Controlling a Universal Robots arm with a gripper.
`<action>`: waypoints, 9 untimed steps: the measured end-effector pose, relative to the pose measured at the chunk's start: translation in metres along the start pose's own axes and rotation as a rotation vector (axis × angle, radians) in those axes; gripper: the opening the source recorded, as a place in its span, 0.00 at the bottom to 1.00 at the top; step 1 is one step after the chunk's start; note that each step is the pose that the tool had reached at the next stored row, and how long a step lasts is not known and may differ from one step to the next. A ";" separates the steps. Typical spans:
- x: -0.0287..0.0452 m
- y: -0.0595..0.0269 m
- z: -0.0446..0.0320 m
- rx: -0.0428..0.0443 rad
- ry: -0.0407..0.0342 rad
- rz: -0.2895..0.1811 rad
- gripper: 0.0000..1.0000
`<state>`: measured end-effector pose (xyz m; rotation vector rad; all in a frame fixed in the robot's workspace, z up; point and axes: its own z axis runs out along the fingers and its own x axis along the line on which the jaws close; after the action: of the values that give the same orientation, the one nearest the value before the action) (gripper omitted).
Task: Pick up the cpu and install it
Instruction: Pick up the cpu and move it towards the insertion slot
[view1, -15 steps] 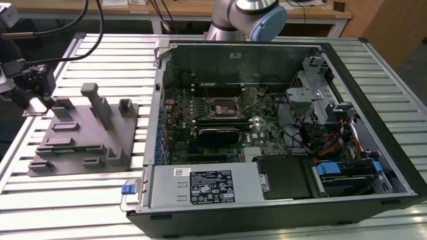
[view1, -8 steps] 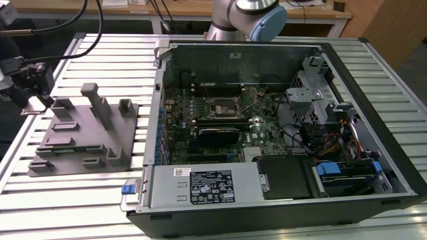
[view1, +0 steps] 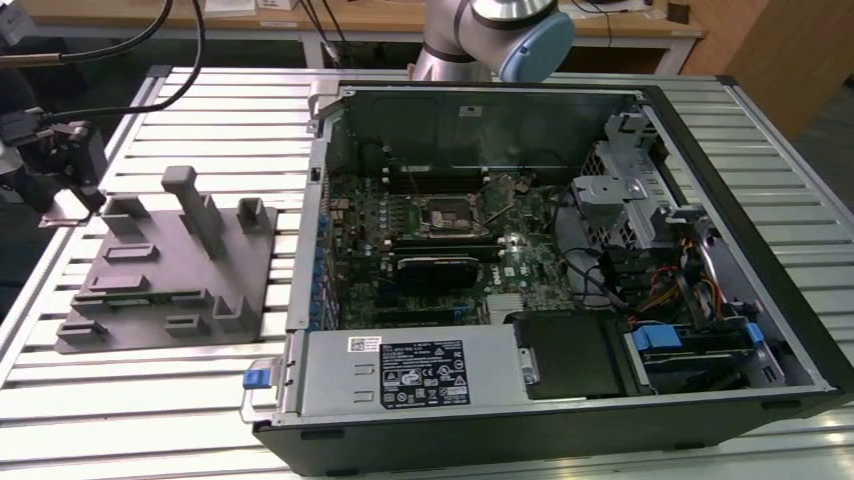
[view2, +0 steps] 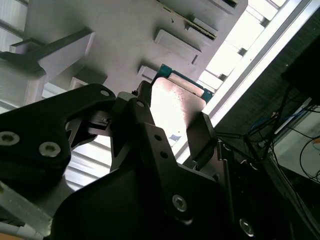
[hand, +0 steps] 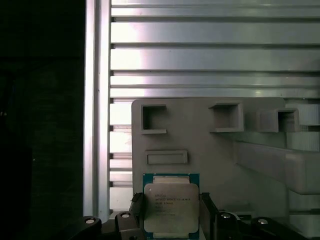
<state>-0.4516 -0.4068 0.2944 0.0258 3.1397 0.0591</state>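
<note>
The cpu is a small square chip with a shiny silver top and a blue-green rim. It sits between the two black fingers of my gripper, one finger against each of two opposite edges. The second wrist view shows the same grip: the cpu is clamped in the gripper just over the grey tray. In the exterior view the gripper hangs at the far left of the table, by the tray's far left corner. The motherboard socket lies inside the open computer case.
The open computer case takes up the exterior view's right, with its walls standing up around the motherboard. Upright posts rise from the grey tray. The slatted metal table ends close to the gripper. Cables hang at the far left.
</note>
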 end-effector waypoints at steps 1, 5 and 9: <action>0.0000 0.0001 -0.0007 0.0001 0.0001 0.000 0.53; 0.0000 0.0001 -0.0032 0.0001 0.0002 0.000 0.53; 0.0000 0.0003 -0.0061 0.0000 0.0001 0.000 0.53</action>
<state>-0.4516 -0.4068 0.3005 0.0258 3.1398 0.0590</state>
